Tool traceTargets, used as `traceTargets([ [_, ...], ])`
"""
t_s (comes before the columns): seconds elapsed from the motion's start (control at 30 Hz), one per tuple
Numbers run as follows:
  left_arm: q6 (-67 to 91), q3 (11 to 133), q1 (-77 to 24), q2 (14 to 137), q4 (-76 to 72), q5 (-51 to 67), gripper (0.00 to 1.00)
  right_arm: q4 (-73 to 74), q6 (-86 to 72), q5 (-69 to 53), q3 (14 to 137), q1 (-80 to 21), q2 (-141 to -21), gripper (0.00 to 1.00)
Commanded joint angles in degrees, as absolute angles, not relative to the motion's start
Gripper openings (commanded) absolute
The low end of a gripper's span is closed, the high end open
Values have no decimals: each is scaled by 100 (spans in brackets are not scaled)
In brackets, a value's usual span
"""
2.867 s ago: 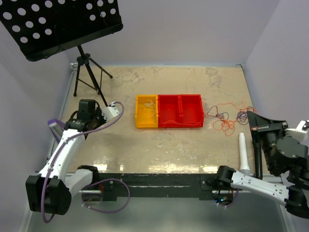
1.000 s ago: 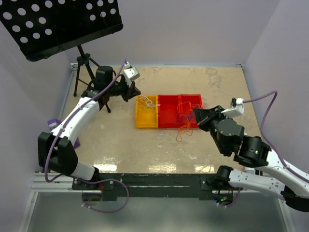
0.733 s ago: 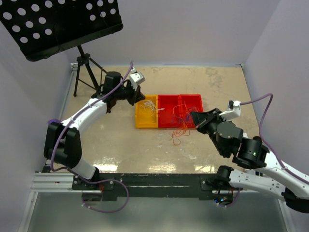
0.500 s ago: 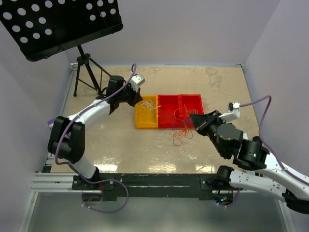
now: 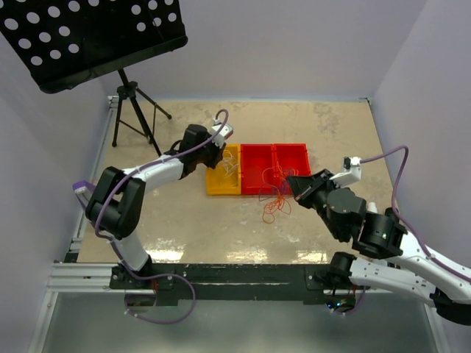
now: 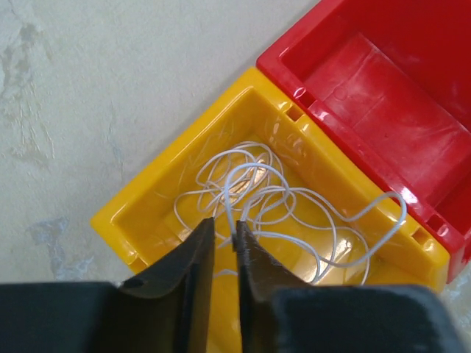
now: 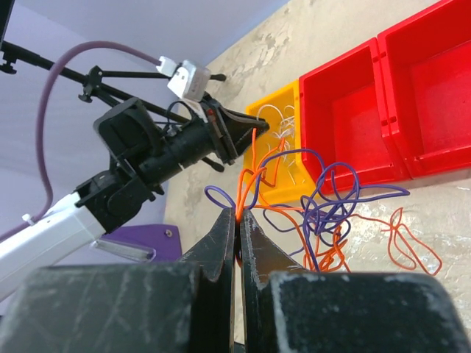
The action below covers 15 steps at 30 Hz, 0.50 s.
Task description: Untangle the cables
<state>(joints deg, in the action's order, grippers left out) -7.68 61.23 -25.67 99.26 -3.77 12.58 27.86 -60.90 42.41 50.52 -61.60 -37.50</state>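
Top view: over the marbled beige table (image 5: 184, 220), the left gripper (image 5: 221, 151) hangs above the glossy yellow bin (image 5: 213, 189). The right gripper (image 5: 292, 184) holds the orange and purple cables (image 5: 276, 200), a wiry snarl drooping before the red bins (image 5: 274, 146).

Left wrist: the jaws stand narrowly apart, and the looping white cable (image 6: 272, 195) in the bin runs up between them.

Right wrist: the tapered black jaws are pinched tight on an orange strand (image 7: 246, 176).

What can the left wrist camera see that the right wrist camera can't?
Only the left wrist: the left gripper from inside, jaws slightly apart around a strand of white cable. Only the right wrist: orange cables pinched in the shut right gripper, tangled with purple cables, plus the tripod. Both: the yellow bin holding that cable, and a red bin.
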Motion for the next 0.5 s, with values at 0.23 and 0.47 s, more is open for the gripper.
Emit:
traceTargets([
  [0.23,-966,6547,-2637,9537,-10,967,64,2663,-6170,4140,5027,-6179,-3849,0],
  [0.47,-1185,6943,-2619,8483,1097,1886,76,2365,-6100,4000,4843,-6170,-4095,0],
])
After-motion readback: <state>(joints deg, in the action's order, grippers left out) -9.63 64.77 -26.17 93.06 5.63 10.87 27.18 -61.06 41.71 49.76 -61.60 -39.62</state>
